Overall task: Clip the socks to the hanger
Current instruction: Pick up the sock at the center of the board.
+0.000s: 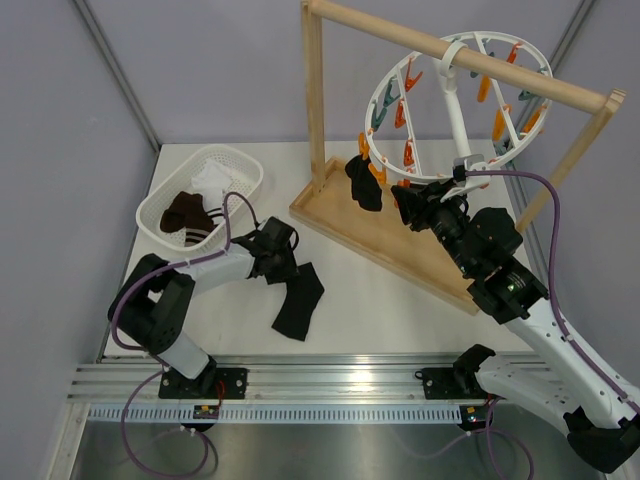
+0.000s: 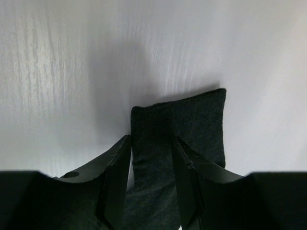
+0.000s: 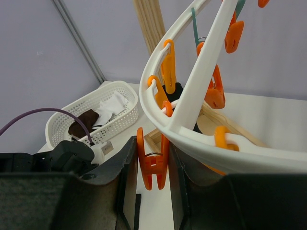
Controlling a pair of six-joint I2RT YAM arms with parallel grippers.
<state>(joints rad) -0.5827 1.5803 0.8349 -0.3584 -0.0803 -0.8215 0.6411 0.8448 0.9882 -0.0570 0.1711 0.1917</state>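
A black sock (image 1: 298, 300) lies on the white table. My left gripper (image 1: 280, 258) is at its upper end. In the left wrist view my gripper (image 2: 151, 143) is closing on the sock (image 2: 182, 120), whose cuff end sticks out past the fingertips. The white ring hanger (image 1: 455, 115) hangs from the wooden bar, with one black sock (image 1: 363, 185) clipped at its near left rim. My right gripper (image 1: 405, 200) is at the ring's lower edge. In the right wrist view it (image 3: 152, 143) is shut on an orange clip (image 3: 153, 165) dangling under the ring (image 3: 201, 139).
A white mesh basket (image 1: 235, 160) at the back left holds brown, white and striped socks; it also shows in the right wrist view (image 3: 96, 124). The wooden frame stand (image 1: 380, 235) crosses the table's middle right, its top bar (image 1: 400, 30) over the hanger.
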